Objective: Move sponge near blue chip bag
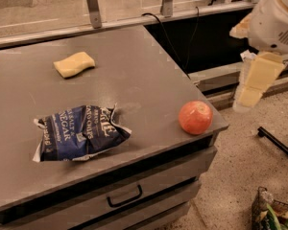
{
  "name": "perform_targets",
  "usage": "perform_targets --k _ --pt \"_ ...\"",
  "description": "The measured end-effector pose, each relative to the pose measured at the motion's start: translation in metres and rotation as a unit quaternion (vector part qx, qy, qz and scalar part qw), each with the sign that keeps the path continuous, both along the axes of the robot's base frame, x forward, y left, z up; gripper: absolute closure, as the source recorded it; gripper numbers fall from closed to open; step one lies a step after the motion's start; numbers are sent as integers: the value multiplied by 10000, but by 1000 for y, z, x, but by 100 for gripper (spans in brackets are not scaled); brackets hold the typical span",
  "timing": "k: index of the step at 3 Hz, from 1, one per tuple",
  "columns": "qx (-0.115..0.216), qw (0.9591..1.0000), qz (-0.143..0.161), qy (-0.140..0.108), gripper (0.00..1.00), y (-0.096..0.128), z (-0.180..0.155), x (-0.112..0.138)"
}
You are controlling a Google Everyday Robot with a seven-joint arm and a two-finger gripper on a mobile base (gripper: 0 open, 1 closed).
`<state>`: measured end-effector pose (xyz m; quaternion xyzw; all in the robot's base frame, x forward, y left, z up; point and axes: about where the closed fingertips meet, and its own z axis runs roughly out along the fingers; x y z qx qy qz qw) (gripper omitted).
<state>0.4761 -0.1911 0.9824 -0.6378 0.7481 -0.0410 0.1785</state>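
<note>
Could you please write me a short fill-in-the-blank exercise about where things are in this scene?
The sponge and the blue chip bag both lie on the table, and they are ____ touching. The apple sits by the table's front ____ corner. The pincer hangs beside the table, above the ____.
Missing words: not; right; floor.

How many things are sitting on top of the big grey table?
3. Pale yellow wavy sponge: back left. Crumpled dark blue chip bag: front left. Round orange-red apple: front right corner. The robot's gripper hangs right of the grey table, touching none.
</note>
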Motion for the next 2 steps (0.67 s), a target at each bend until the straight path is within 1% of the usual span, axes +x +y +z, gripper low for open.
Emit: perform_targets --k 1,2 --pt "120 9976 638 -252 0 44 3 54" --pt "469 9924 1001 -549 0 90 1 103"
